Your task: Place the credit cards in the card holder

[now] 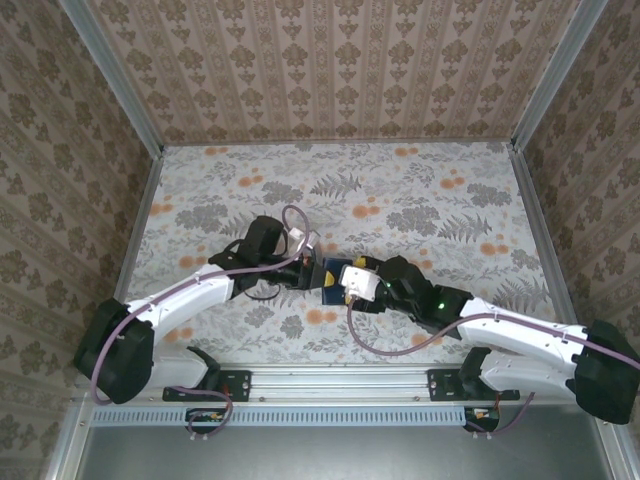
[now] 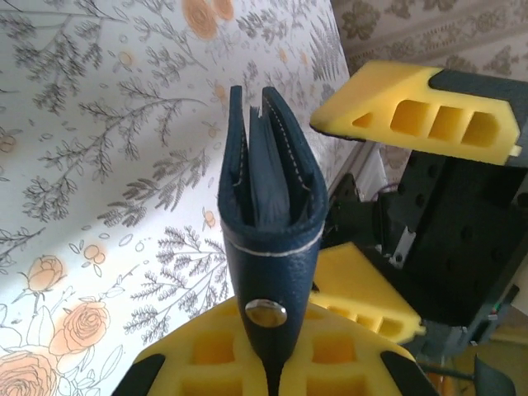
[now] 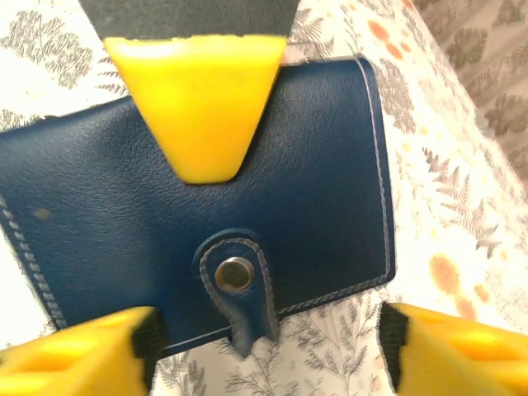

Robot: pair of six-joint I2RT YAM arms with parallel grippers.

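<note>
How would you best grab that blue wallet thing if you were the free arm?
Probably pinch the card holder across its two flat faces near a stitched short end, coming in edge-on. It is thin and flat; the left end effector clamps its middle, and the snap strap takes one long edge. The open right end effector faces a broad side.

The holder [image 3: 313, 190] looks like navy leather, finely grained with a soft sheen, edged in pale stitching and bearing a shiny metal snap [image 3: 234, 274]. The yellow fingers [image 3: 202, 99] are smooth, matt plastic. The table [image 1: 400, 190] has a matt, floral-printed cover.
</note>
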